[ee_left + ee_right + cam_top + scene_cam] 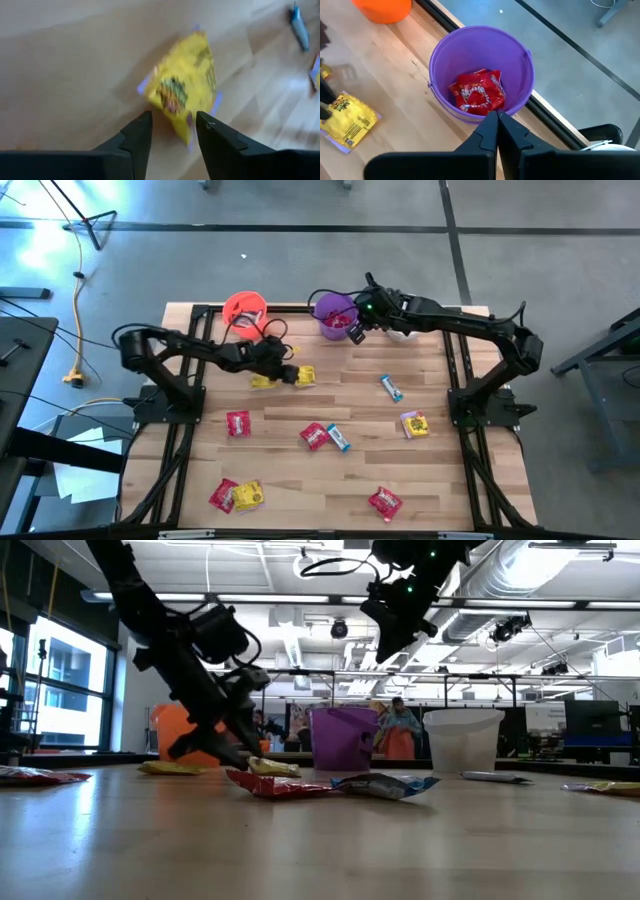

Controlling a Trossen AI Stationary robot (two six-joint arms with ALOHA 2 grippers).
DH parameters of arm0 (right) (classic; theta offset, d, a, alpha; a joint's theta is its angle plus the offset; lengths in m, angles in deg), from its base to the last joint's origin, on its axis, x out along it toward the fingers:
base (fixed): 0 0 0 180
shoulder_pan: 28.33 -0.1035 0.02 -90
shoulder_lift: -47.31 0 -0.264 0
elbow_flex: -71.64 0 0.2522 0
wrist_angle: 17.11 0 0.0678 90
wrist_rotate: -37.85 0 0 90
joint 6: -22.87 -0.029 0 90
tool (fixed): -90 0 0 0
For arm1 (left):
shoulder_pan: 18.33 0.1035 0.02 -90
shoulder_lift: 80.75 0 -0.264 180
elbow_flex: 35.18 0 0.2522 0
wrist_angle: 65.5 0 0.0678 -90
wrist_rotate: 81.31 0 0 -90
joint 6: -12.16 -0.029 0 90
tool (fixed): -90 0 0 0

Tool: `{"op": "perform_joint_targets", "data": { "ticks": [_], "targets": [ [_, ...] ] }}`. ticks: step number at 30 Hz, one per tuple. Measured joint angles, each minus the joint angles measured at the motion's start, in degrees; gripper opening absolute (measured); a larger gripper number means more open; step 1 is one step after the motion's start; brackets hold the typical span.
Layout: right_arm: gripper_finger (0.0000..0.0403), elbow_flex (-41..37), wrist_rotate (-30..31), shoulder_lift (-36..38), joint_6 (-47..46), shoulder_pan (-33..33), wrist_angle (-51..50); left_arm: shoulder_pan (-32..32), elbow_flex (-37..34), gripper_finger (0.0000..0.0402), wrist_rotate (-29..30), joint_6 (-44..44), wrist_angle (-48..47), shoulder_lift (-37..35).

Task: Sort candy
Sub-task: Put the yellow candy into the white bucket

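My left gripper [172, 125] is open and low over the table, beside the orange-red cup [245, 310]. A yellow packet [185, 82] lies flat on the table in front of it, with its near corner [188, 134] between the two fingertips. The packet also shows in the high view [305, 376], and a second yellow packet [265, 381] lies just to its left. My right gripper [497, 118] is shut and empty, up above the near rim of the purple cup [480, 75]. Red packets [477, 95] lie inside that cup. My left gripper's fingers stand on either side of the yellow packet's near corner [188, 134], slanting down at it. The packet lies flat on the table. I cannot tell whether either finger touches it.
Loose candy lies over the table: red packets [238, 423] [314, 436] [385, 502], yellow packets [414, 424] [248, 496] and blue-and-white bars [390, 387] [339, 438]. A white cup [462, 745] stands to the right of the purple cup in the low view.
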Motion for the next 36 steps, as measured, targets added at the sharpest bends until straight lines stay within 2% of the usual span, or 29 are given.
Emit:
{"op": "perform_joint_targets", "data": {
  "ticks": [5, 8, 14, 19, 22, 25, 27, 30, 36],
  "targets": [
    [0.0, 0.0, -0.07, 0.0, -0.09, -0.07, -0.02, 1.12, 0.04, 0.0141, -0.02, 0.19, 8.38, 4.39],
    [0.0, 0.01, -1.02, -0.01, -0.16, -0.5, 0.15, 1.74, 0.07, 0.0116, -1.59, 0.03, 9.98, 6.15],
    [0.0, 0.0, -12.05, 1.82, -0.15, -3.01, 1.06, 1.74, -0.09, 0.0012, -1.73, -4.86, 12.19, 5.89],
    [0.0, -2.65, -16.65, 2.23, -2.04, -5.78, 2.18, 1.71, -0.04, 0.0005, -1.65, -9.13, 18.77, 2.34],
    [0.0, -8.1, -21.2, 2.23, -6.49, -7.2, 8.61, 1.59, -0.04, 0.0002, -1.63, -12.89, 21.7, -1.3],
    [0.0, -14.07, -27.5, 2.21, -13.42, -8.68, 21.9, 1.21, -0.04, 0.0001, -1.42, -17.25, 24.52, -5.48],
    [0.0003, -17.29, -29.37, 2.21, -19.25, -9.7, 31.86, 1.21, 0.0, 0.0001, -1.07, -19.38, 26.35, -8.03],
    [0.0024, -19.21, -27.62, 2.21, -22.89, -10.86, 39.86, 1.21, 0.0, 0.0, -0.25, -21.63, 26.48, -11.34],
    [0.0124, -16.86, -19.57, 2.21, -24.53, -11.26, 38.57, 1.37, 0.0, 0.0, 0.62, -24.19, 26.45, -14.7]
  ]
}}
